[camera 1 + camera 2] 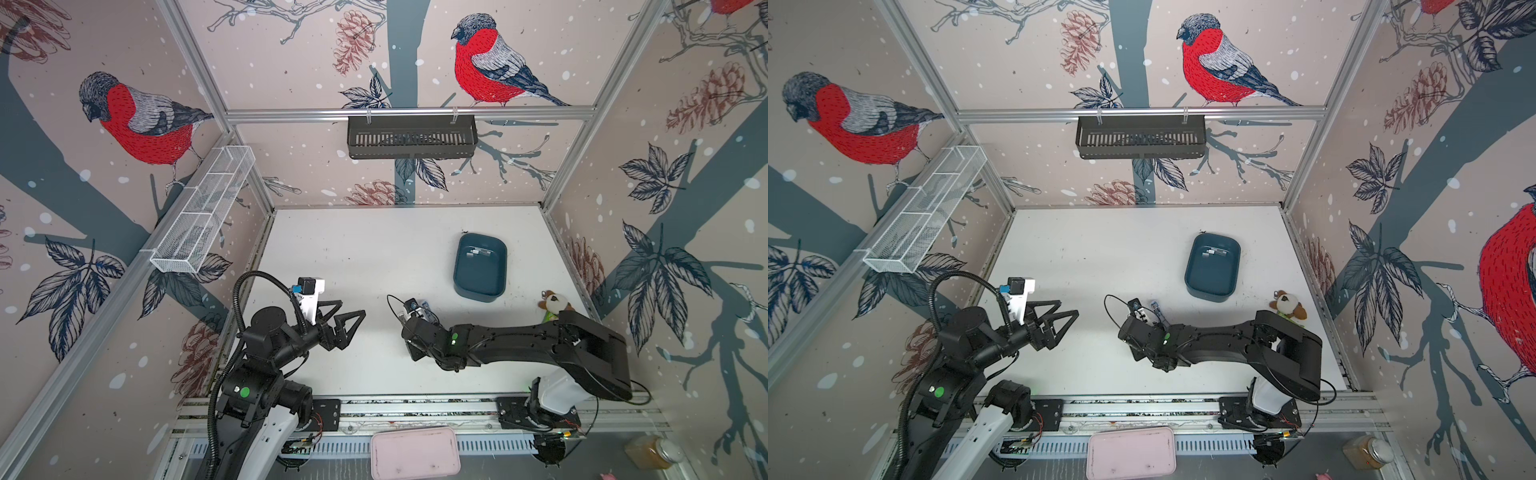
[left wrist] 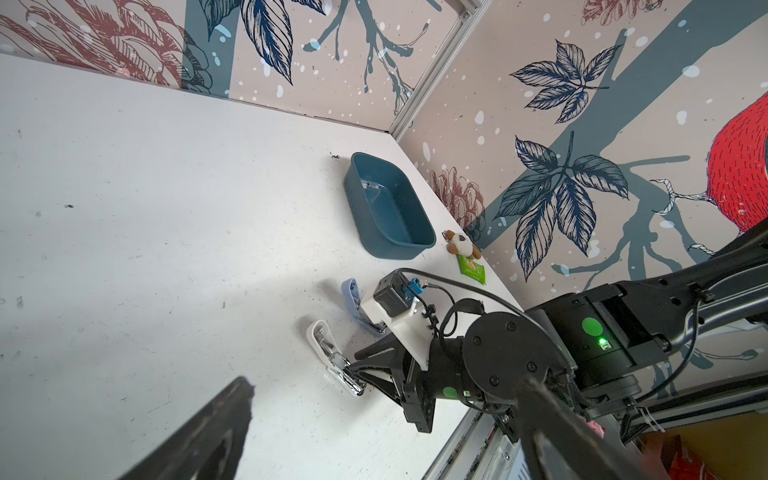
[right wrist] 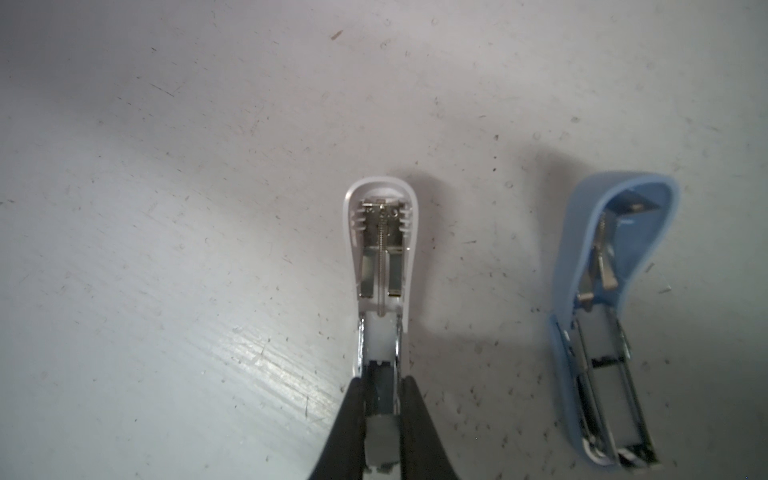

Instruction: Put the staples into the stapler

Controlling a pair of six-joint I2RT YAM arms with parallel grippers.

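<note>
A white stapler [image 3: 380,249] lies hinged open on the table, its cover folded back and the metal magazine exposed. My right gripper [image 3: 381,380] is shut on that magazine's two side rails; the left wrist view shows it at the chrome end [image 2: 353,376]. A light blue stapler [image 3: 611,316] lies open right beside it, untouched. Thin silvery staples [image 1: 487,251] lie with a white label on the floor of the dark teal tray [image 1: 459,270], beyond the staplers. My left gripper [image 1: 352,309] hovers open and empty to the left of the staplers.
A small plush toy [image 1: 555,303] and a green packet [image 2: 471,270] sit by the right wall. A black basket [image 1: 411,137] hangs on the back wall, a white wire basket [image 1: 203,208] on the left wall. A pink lid [image 1: 415,453] lies off the front edge.
</note>
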